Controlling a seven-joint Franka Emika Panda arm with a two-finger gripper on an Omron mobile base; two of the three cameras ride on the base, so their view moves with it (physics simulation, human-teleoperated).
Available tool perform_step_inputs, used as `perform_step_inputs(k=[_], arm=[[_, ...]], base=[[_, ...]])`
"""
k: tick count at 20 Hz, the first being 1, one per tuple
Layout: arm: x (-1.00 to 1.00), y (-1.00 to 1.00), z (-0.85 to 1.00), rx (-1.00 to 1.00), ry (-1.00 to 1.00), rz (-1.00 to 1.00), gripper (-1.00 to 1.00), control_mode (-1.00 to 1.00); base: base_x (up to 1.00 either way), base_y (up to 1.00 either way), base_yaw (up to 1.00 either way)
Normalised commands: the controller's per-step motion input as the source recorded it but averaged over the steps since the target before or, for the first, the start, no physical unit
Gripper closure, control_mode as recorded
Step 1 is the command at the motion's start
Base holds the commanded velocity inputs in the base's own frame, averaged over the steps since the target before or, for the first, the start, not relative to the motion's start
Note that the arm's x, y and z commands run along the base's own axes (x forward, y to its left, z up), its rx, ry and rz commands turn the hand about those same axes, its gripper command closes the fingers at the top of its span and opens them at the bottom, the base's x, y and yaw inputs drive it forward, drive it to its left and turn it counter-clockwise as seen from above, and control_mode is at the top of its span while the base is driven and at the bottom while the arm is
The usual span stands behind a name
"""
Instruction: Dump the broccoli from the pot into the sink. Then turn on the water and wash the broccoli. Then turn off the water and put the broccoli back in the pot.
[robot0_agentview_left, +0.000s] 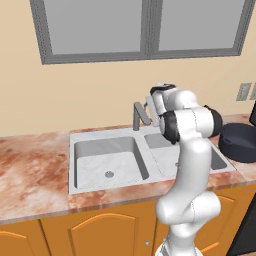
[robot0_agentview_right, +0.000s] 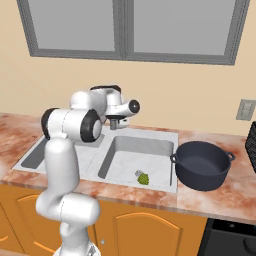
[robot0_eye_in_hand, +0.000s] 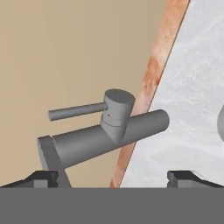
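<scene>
Grey faucet (robot0_eye_in_hand: 105, 131) close before the jaws, jaws spread wide, released, grasping nothing

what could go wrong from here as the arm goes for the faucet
1. The open gripper faces the grey angular faucet; its thin lever sits above the thick body, so the fingers might push the body instead.
2. The small yellow-green broccoli lies at the right basin's front, near the drain, so a stream might miss it.
3. The dark navy pot stands close beside the pale grey marbled sink; an arm swing could knock it.
</scene>
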Motion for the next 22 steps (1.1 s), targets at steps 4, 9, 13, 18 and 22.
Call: perform_step_inputs(k=[4, 9, 13, 18, 22], arm=[[0.26, 0.00, -0.15, 0.00, 0.00, 0.00, -1.00, -1.00], [0.27, 0.00, -0.13, 0.00, 0.00, 0.00, -1.00, -1.00], [0.26, 0.00, -0.14, 0.00, 0.00, 0.00, -1.00, -1.00], [0.27, 0.02, -0.14, 0.00, 0.00, 0.00, -1.00, -1.00], [0.30, 0.05, -0.15, 0.00, 0.00, 0.00, -1.00, -1.00]], base=[[0.00, 0.00, 0.00], [0.00, 0.00, 0.00], [0.00, 0.00, 0.00], [0.00, 0.00, 0.00], [0.00, 0.00, 0.00]])
